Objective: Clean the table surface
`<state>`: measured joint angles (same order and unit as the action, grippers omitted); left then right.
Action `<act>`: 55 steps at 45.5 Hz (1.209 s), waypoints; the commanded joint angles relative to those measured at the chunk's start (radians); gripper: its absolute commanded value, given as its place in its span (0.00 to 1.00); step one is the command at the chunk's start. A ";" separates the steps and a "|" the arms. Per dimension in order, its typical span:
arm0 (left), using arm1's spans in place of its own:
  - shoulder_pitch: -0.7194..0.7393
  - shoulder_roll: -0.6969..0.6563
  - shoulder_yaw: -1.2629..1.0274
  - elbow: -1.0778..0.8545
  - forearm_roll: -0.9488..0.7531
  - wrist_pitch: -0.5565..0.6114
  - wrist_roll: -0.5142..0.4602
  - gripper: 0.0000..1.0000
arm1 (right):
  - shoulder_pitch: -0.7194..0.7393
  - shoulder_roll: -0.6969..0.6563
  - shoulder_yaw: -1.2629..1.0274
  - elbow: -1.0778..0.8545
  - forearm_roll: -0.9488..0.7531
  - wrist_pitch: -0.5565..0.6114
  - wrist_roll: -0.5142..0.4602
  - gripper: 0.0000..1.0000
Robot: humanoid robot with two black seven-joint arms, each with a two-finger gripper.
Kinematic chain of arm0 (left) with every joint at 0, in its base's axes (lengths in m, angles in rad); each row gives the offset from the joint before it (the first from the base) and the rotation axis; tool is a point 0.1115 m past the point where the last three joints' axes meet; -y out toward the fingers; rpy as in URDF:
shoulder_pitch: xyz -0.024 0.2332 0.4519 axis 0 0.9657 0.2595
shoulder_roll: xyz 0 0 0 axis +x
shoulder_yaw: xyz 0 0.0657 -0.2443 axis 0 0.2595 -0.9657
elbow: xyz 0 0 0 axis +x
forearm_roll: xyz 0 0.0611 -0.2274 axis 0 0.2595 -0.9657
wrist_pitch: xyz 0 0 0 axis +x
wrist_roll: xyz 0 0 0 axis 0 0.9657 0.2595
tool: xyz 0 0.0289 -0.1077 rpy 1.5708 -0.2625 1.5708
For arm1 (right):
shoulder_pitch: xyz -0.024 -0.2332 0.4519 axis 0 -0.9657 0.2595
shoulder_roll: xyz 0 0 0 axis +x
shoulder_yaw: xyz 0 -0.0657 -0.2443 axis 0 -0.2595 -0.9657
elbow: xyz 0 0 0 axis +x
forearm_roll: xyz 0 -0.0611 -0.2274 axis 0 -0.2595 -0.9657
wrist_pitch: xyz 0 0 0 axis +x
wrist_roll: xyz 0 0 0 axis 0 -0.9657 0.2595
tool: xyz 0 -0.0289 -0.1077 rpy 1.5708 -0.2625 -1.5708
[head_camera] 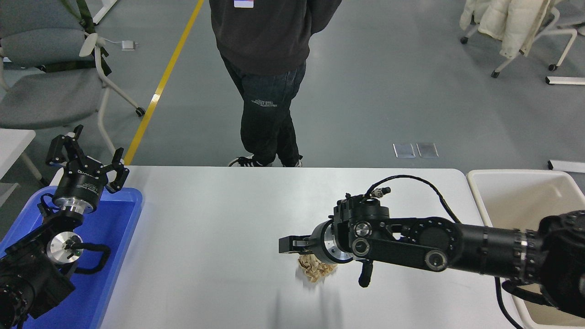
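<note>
From the head view, the white bench (205, 228) runs smooth and matte with rounded corners — broad bare room left of centre. A crumpled ball of brown paper (314, 270) lies near its front middle. The right end effector (292, 244) hangs just over the ball; whether its fingers are apart, I cannot tell. The left end effector (87, 157), fingers spread, sits parked above the blue plastic tray (114, 256). A beige bin (512, 201) flanks the right edge.

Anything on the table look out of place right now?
Only the crumpled brown paper ball, lying loose near the front middle of the table surface. The right claw hangs over it. The left claw sits above the blue tray.
</note>
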<state>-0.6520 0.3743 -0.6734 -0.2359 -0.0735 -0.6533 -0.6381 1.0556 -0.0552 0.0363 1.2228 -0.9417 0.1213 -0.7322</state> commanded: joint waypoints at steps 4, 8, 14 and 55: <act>0.002 0.000 0.000 0.001 0.000 0.000 0.000 1.00 | -0.043 0.055 -0.021 -0.163 -0.084 0.001 0.010 1.00; 0.000 0.000 0.000 0.000 0.000 0.000 0.000 1.00 | -0.068 0.055 -0.018 -0.212 -0.147 0.000 0.031 1.00; 0.000 0.000 0.000 0.001 0.000 0.000 0.000 1.00 | -0.094 0.055 -0.015 -0.223 -0.154 0.000 0.043 1.00; 0.000 0.000 0.000 0.000 0.000 0.000 0.000 1.00 | -0.063 0.055 0.106 -0.230 0.004 0.073 0.050 1.00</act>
<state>-0.6516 0.3743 -0.6734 -0.2358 -0.0737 -0.6535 -0.6381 0.9477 0.0000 0.0962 0.9810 -1.0306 0.1398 -0.6837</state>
